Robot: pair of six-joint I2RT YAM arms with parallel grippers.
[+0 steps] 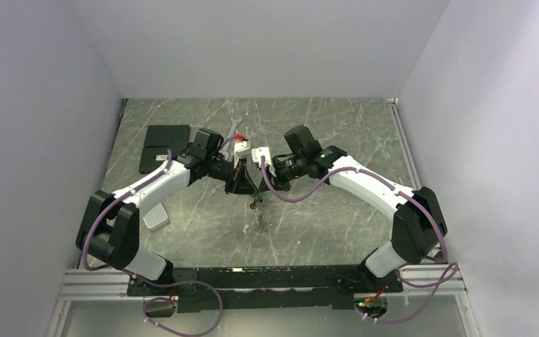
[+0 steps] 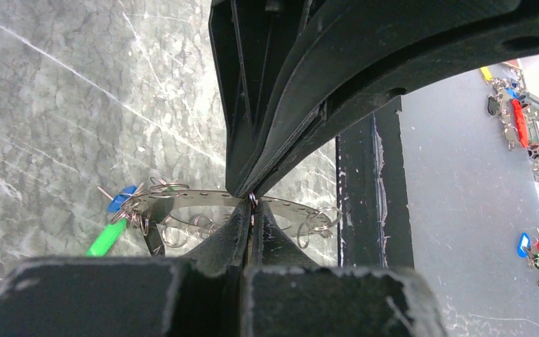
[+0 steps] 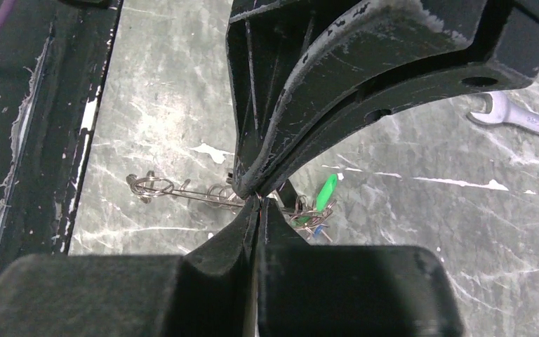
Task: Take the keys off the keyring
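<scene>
The keyring (image 2: 203, 199) is a thin metal hoop with holes in its rim and several small split rings hanging from it. My left gripper (image 2: 251, 200) is shut on its rim. My right gripper (image 3: 256, 198) is shut on the keyring (image 3: 196, 194) from the other side. A green key (image 2: 107, 239) and a blue key (image 2: 121, 199) hang at the hoop's far end. They show as green (image 3: 325, 191) and blue (image 3: 315, 229) in the right wrist view. From above, both grippers (image 1: 242, 181) (image 1: 261, 181) meet at mid-table, and a small cluster (image 1: 258, 205) dangles below them.
A silver wrench (image 3: 526, 121) lies at the back (image 1: 235, 126). Two black boxes (image 1: 165, 137) sit at the back left and a small white object (image 1: 156, 219) at the left. Other coloured keys (image 2: 512, 112) lie on a grey surface beyond the front rail (image 2: 365, 189).
</scene>
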